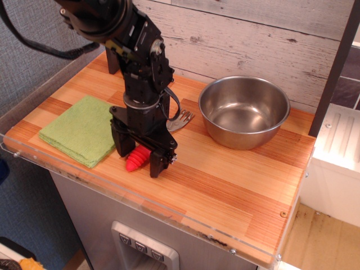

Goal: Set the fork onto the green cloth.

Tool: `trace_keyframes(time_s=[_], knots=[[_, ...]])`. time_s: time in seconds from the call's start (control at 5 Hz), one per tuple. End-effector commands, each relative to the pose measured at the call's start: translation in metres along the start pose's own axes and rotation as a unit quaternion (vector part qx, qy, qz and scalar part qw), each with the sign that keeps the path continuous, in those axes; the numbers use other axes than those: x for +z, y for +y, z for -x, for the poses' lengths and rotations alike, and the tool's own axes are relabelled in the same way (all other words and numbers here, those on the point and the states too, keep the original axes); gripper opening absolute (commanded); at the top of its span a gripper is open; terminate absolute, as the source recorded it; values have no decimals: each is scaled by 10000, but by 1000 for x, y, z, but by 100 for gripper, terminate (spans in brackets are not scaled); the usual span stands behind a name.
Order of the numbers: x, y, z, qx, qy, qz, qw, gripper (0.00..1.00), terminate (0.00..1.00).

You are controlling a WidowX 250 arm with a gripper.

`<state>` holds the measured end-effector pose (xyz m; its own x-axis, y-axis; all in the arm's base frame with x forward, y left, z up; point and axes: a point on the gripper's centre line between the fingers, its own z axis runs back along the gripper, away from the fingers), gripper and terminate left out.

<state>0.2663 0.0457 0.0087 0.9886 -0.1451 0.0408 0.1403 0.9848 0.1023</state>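
The fork lies on the wooden counter, its red-pink handle end (136, 160) showing between my fingers and its silver tines (181, 119) pointing toward the bowl. My gripper (139, 155) is down at the counter, open, with one finger (121, 145) on the left of the handle and the other (157, 163) on the right. The jaws stand wider than the handle. Most of the handle is hidden by the gripper body. The green cloth (77, 129) lies flat just left of the gripper, at the counter's front left.
A steel bowl (243, 111) stands at the back right, close to the tines. The counter's front edge with a clear plastic lip (169, 211) runs just below the gripper. A plank wall (253, 39) is behind.
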Motion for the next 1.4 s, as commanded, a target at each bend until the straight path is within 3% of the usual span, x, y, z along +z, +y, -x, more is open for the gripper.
trace_keyframes(time_s=[0.0, 0.4, 0.8, 1.0, 1.2], knots=[[2, 26, -4, 370, -390, 267, 9982, 0, 0], [14, 25, 3, 215, -457, 415, 9979, 0, 0], [77, 9, 7, -261, -1309, 946, 9865, 0, 0], [88, 42, 33, -76, -1234, 731, 9896, 0, 0], [71, 82, 55, 146, -854, 498, 9950, 0, 0]])
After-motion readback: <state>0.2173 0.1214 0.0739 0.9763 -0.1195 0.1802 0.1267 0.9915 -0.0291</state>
